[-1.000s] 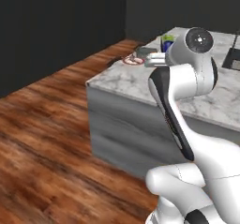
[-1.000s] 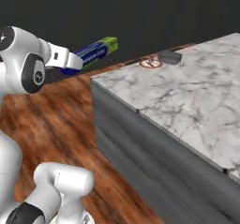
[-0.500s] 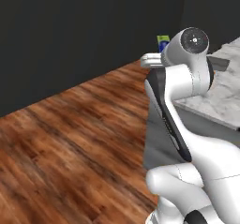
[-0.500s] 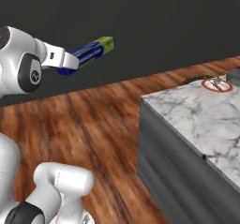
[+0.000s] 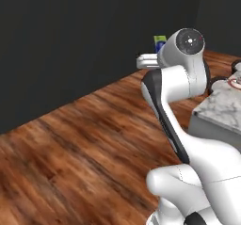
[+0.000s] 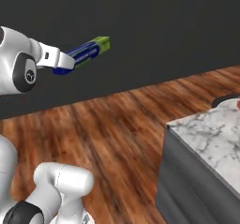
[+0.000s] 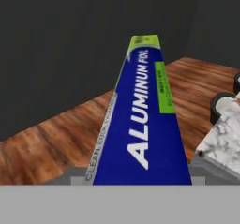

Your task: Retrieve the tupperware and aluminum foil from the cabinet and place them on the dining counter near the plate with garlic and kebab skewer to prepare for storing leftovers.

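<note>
One aluminum foil [image 6: 84, 53] box sits clamped between the fingers [image 6: 64, 62], held in the air above the wooden floor [image 6: 117, 120], pointing toward 2 o'clock; the marble table [image 6: 211, 138] lies at 4 o'clock.

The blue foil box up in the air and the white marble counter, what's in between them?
Just bare brown wooden floor. In the right base view, the long dark-blue aluminum foil box hangs high, and nothing sits on the floor before the white marble dining counter.

aluminum foil [image 6: 84, 53] — 1 | dining counter [image 6: 211, 138] — 1 | gripper [image 6: 63, 63] — 1
</note>
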